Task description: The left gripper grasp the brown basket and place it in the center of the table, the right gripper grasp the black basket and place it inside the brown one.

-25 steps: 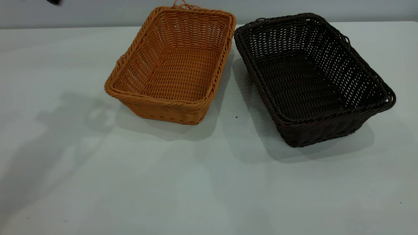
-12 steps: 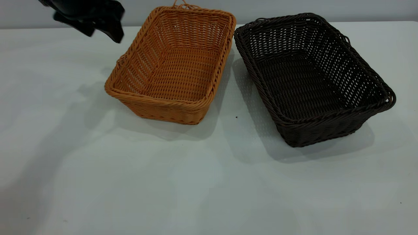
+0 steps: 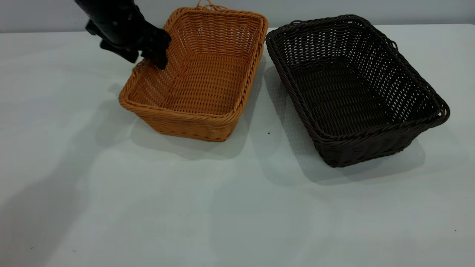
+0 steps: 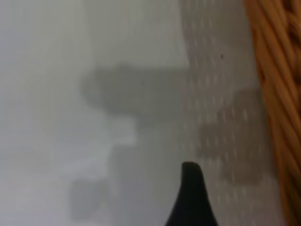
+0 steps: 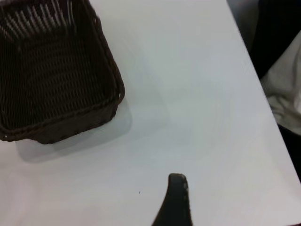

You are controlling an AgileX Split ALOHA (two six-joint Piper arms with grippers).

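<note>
The brown basket [image 3: 200,74] stands on the table [image 3: 111,193] at the back, left of centre. The black basket [image 3: 352,89] stands right beside it, their back corners almost touching. My left gripper [image 3: 145,58] is open and empty at the brown basket's left long rim, one finger outside and one inside. In the left wrist view one dark finger [image 4: 190,197] shows beside the brown basket's rim [image 4: 277,94]. My right gripper is out of the exterior view; its wrist view shows one finger [image 5: 176,200] over bare table, well away from the black basket [image 5: 51,75].
The table's right edge [image 5: 263,89] runs close to my right gripper, with dark and white things beyond it. A grey wall [image 3: 334,9] stands behind the baskets.
My left gripper has come in from the upper left and moved down and right to the brown basket's left rim. Both baskets have stayed in place.
</note>
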